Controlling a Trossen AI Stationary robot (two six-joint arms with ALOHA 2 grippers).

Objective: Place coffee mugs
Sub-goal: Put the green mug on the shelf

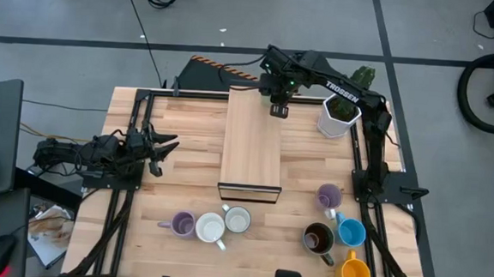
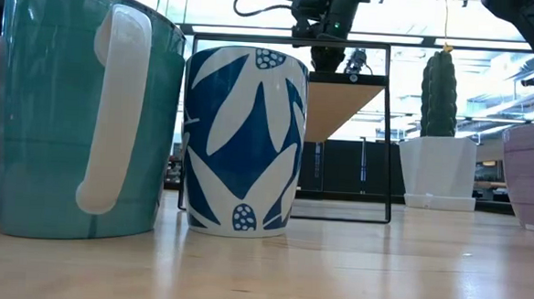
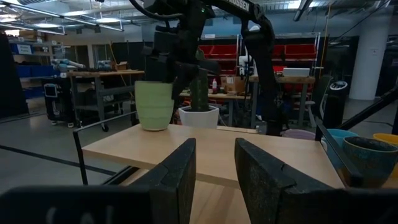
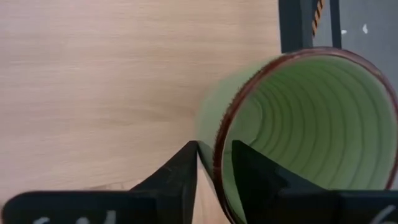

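Observation:
The light green mug [image 4: 298, 124] stands upright at the far end of the raised wooden shelf [image 1: 251, 147]; the left wrist view shows it [image 3: 154, 104] there. My right gripper [image 4: 214, 155] reaches down over it [image 1: 279, 102], part open around its wall and hiding it from above. Seven more mugs stand on the near table. On the left are a lilac [image 1: 181, 225], a white [image 1: 210, 229] and a pale one [image 1: 238, 220]. On the right are lilac [image 1: 328, 196], brown [image 1: 318, 239], blue [image 1: 350, 232] and orange [image 1: 355, 274]. My left gripper [image 1: 156, 144] waits open at the table's left edge. My right gripper straddles the light green mug's rim [image 4: 219, 134] without gripping it, one finger [image 4: 255, 171] inside the cup and the other [image 4: 183, 174] outside against the wall. The fingers come from above, pointing down. The mug sits upright with its base on the shelf [image 3: 249, 149].
A white angular pot with a green cactus [image 1: 341, 114] stands just right of the shelf's far end, close to the right arm. The shelf rests on a thin black frame [image 2: 391, 138] with open space below. Bare wood lies between the shelf and the left arm.

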